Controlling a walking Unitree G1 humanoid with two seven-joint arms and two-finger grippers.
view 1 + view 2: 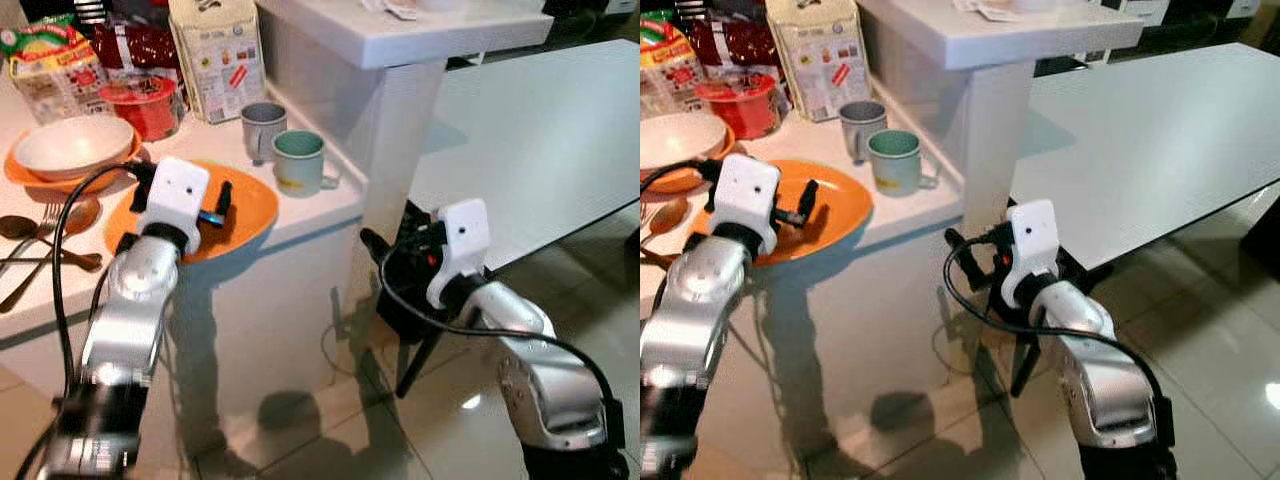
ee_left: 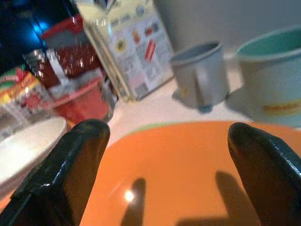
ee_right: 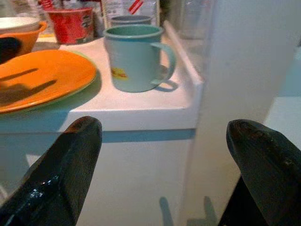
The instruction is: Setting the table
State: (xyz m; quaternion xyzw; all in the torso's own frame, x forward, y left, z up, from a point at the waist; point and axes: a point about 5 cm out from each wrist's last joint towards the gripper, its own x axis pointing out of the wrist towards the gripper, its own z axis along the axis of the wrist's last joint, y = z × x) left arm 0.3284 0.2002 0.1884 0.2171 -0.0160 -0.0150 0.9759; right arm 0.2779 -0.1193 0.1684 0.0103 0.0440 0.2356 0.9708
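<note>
An orange plate (image 1: 248,208) lies near the front edge of the white counter (image 1: 320,205). My left gripper (image 2: 169,136) hovers open just above it, one black finger (image 1: 225,197) over the plate's middle, nothing between the fingers. Behind the plate stand a teal mug (image 1: 298,160) and a grey mug (image 1: 263,125). A white bowl (image 1: 72,146) rests on a second orange plate further left. Wooden spoons and a fork (image 1: 50,238) lie at the counter's left front. My right gripper (image 3: 164,127) is open and empty, low beside the counter's corner, facing the teal mug (image 3: 134,59).
A red tub (image 1: 145,105), a carton (image 1: 218,55) and food packets (image 1: 55,70) line the back of the counter. A white pillar (image 1: 400,130) carries a raised shelf. The long white dining table (image 1: 540,150) stretches to the right, above a glossy tiled floor (image 1: 330,420).
</note>
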